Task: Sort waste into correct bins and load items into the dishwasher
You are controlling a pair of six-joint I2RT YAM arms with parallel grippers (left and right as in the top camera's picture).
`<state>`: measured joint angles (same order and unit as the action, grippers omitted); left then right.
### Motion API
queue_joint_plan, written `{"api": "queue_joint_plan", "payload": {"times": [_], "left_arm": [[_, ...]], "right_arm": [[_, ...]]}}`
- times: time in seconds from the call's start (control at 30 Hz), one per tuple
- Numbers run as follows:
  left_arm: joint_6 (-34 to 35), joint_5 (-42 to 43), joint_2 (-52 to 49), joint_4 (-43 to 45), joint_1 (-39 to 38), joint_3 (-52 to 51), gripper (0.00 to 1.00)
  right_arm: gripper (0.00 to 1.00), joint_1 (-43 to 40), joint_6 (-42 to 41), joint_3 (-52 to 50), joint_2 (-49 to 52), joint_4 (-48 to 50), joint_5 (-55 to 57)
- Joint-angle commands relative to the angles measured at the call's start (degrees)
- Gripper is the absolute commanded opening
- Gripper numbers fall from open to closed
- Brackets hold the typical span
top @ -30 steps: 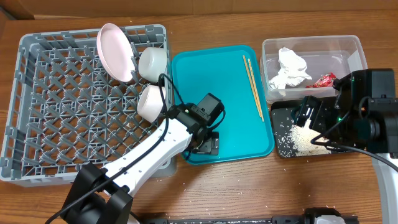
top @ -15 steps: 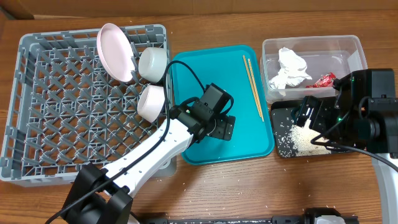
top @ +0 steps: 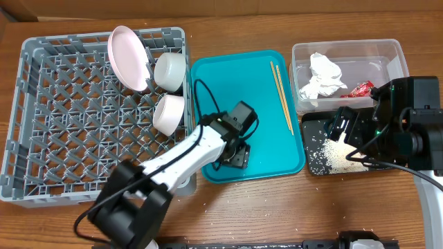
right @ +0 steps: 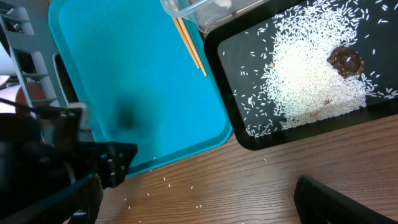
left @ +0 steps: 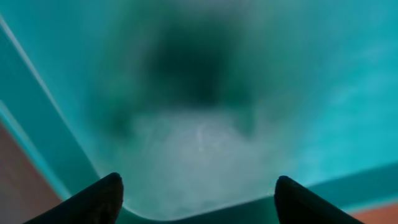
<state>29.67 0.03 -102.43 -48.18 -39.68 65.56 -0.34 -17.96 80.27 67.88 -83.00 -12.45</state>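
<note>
On the teal tray's right side, only the chopsticks await loading; left of it, the rack holds plate and bowls; right of it, napkin, wrapper and rice sit binned; left gripper and right gripper gape, empty.

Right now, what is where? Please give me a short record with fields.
dish rack: plate, far bowl, near bowl, in its far right part
teal tray: chopsticks near right edge
clear tub: napkin, red wrapper
black tray: rice, brown scrap
left hand: open, empty, low over teal tray
right hand: open, empty, by black tray
</note>
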Motion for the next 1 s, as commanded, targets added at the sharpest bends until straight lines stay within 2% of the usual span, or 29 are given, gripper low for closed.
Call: {"api": "queue_joint_plan", "payload": {"times": [0.0, 0.23, 0.53, 0.97], "left_arm": [[2.01, -0.44, -1.7, 1.38, -1.03, -2.01, 0.79], [0.31, -1.64, -1.7, 1.73, -2.75, -3.39, 0.8], [0.17, -4.94, -1.7, 3.48, -2.62, -11.39, 0.83], [1.73, -9.53, -1.7, -0.55, -1.75, -11.56, 0.86]], "right_arm": [[1.0, 0.0, 0.22, 1.11, -0.26, 0.33, 0.42], [1.0, 0.0, 0.22, 1.11, -0.26, 0.35, 0.42], [1.0, 0.0, 0.22, 1.11, -0.26, 0.35, 0.42], [1.0, 0.0, 0.22, 1.11, -0.26, 0.35, 0.42]]}}
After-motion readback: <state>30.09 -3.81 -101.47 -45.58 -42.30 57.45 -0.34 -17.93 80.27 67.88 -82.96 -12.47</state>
